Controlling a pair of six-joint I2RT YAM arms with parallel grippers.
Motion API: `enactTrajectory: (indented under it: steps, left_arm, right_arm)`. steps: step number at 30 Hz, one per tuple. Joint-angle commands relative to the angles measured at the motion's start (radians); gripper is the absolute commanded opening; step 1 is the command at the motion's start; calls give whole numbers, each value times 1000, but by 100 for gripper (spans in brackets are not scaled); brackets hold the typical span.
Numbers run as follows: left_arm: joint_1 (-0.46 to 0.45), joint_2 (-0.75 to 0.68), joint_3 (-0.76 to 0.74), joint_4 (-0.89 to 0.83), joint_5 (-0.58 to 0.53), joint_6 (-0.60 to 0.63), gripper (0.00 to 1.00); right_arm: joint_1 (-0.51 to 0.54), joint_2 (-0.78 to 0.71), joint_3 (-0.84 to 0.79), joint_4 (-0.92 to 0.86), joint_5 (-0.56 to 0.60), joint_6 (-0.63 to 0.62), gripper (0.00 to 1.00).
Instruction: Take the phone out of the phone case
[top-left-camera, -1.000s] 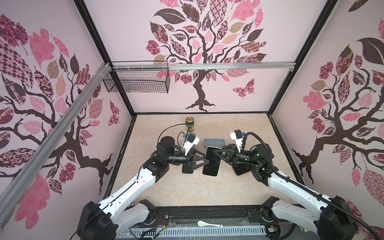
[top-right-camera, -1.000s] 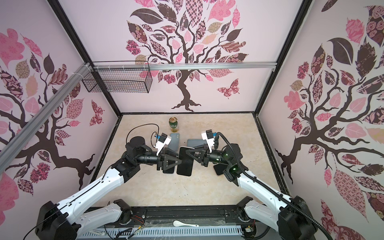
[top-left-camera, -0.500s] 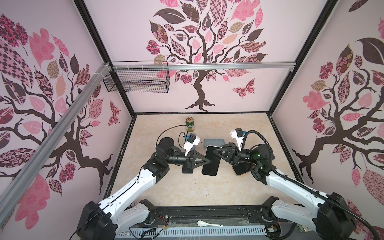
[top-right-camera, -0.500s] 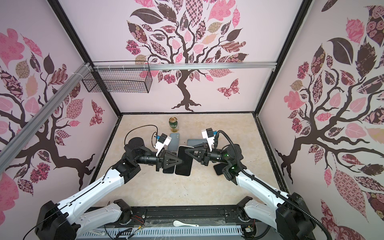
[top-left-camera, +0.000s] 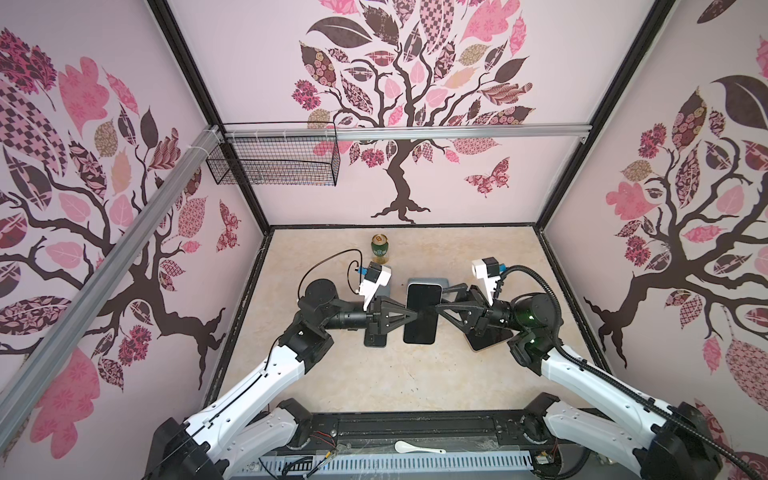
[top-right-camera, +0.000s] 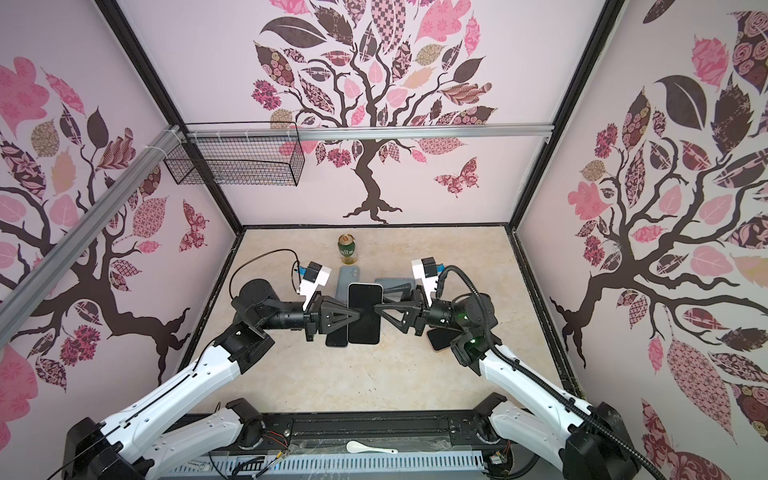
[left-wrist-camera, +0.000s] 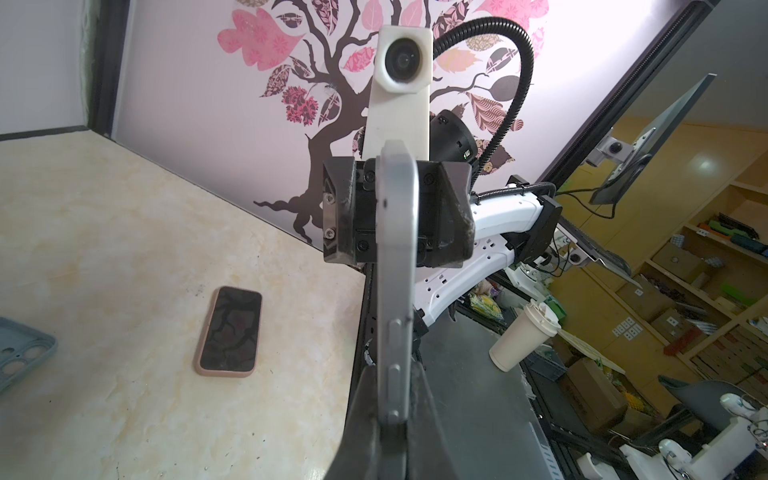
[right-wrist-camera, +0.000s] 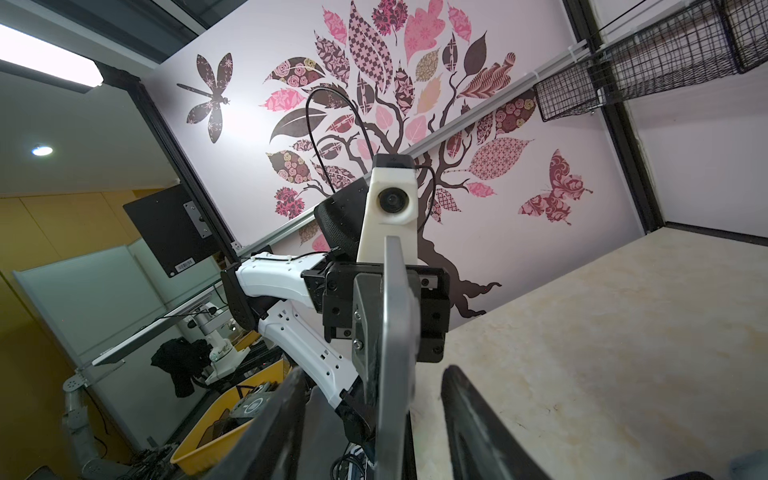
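First, the containers. 1 wire basket (top-left-camera: 272, 164) hangs high at 11 o'clock above the table (top-left-camera: 332, 374). 1 green can (top-left-camera: 380, 249) stands upright at 12 o'clock, and what it holds cannot be told. 1 pink case (left-wrist-camera: 224, 372) lies flat toward 4 o'clock with a cased phone (left-wrist-camera: 230, 328) seated in it, dark screen up. 1 grey-blue case (left-wrist-camera: 20, 353) lies with its inside up and its camera holes showing. In a top view this grey-blue case (top-right-camera: 397, 284) sits just past the held phone (top-left-camera: 420, 313), toward 1 o'clock.

Counted, there are 2 grippers, 2 cases, 2 certain phones, 1 can and 1 basket. 1 white spoon (top-left-camera: 419, 448) lies at 6 o'clock, off the table's near edge. 2 more flat slabs lie under the left gripper (top-left-camera: 411, 316). The far one is grey-blue and the near one is dark, and phone or case cannot be told.

The held phone sits above the table's middle, screen up, its long axis running from 12 to 6 o'clock. It shows black glass with a pale rim. Edge-on in the left wrist view, it shows a silver-grey side with buttons.

The left gripper comes in from 9 o'clock and is clamped tight on that edge. The right gripper (top-left-camera: 436, 309) comes in from 3 o'clock. Its jaws stand apart around the opposite edge, with a gap between the fingers (right-wrist-camera: 473, 419) and the phone.
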Motion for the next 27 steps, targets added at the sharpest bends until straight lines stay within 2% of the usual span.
enactTrajectory:
  steps: [1, 12, 27]
  left_arm:
    - [-1, -10, -4, 52, -34, -16, 0]
    - [-1, -3, 8, 28, -41, -10, 0]
    - [0, 7, 12, -35, -65, 26, 0]
  right_arm:
    - [8, -6, -6, 40, -13, 10, 52]
    - [11, 7, 10, -47, -27, -26, 39]
    - [14, 10, 8, -62, -10, -36, 12]
